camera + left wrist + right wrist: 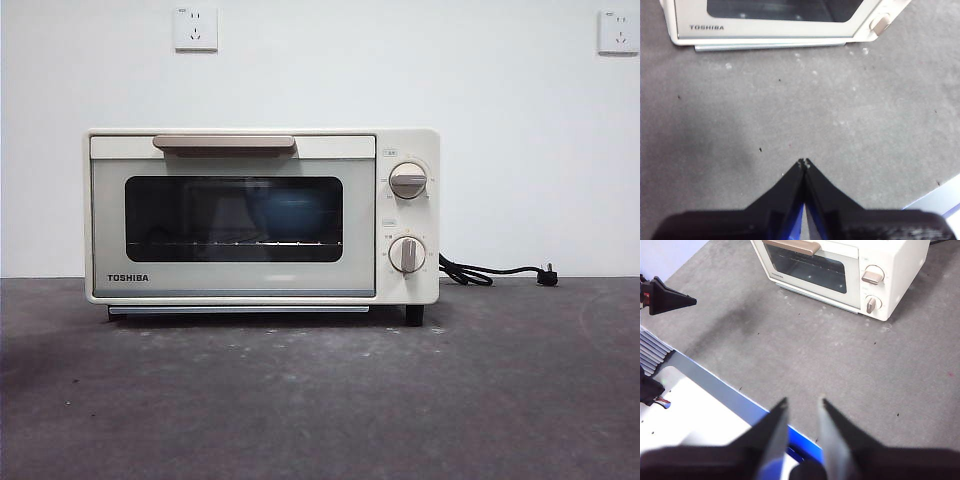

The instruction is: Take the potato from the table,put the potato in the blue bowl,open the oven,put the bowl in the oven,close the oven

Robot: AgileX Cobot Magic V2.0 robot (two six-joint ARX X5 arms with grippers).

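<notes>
The cream-white Toshiba oven stands on the dark grey table with its glass door shut. Behind the glass a dim bluish round shape shows on the rack, which may be the blue bowl. The potato is out of view. My left gripper hovers shut over bare table in front of the oven, holding nothing. My right gripper is open and empty, well back from the oven, near the table's edge. The left gripper also appears in the right wrist view as a black point.
A black cord with its plug lies on the table to the oven's right. Two wall sockets sit on the white wall behind. A blue-edged white platform borders the table below the right gripper.
</notes>
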